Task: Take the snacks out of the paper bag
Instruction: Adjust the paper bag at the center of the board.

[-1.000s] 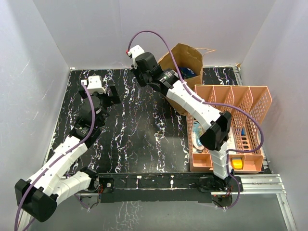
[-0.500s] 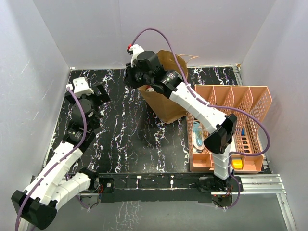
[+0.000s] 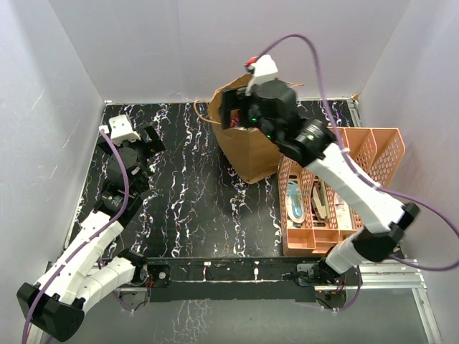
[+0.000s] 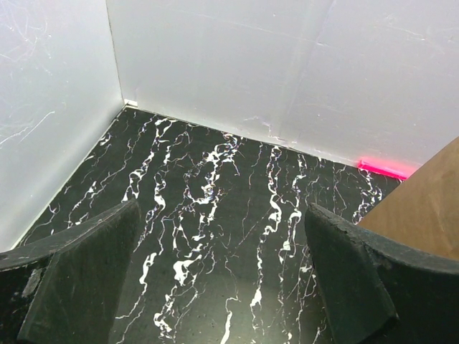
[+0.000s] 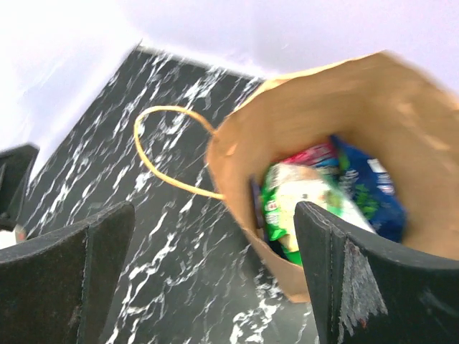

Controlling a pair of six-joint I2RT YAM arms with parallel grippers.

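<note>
snacks (image 5: 301, 208), green-white, blue and red packets, lie inside the paper bag (image 3: 251, 154), which stands open-mouthed at the far middle of the black marbled tabletop (image 3: 193, 201), just beside the salmon-pink organiser (image 3: 376, 147). right gripper (image 5: 215, 283) hovers above the bag's mouth, jaws wide apart, empty. left gripper (image 4: 215, 287) hangs well apart, far left, jaws also apart.

This is a robotics lab test cell. Plain white panel walls (image 3: 143, 50) box in a small table (image 3: 201, 208) covered in black marble-patterned sheet. A left arm (image 3: 93, 236) and a right arm (image 3: 351, 186) are mounted at its near edge, where an aluminium rail (image 3: 387, 271) runs, and purple cables (image 3: 292, 37) loop from their wrists. A paper bag (image 3: 251, 154) and a pink organiser (image 3: 376, 150) stand on the table.
</note>
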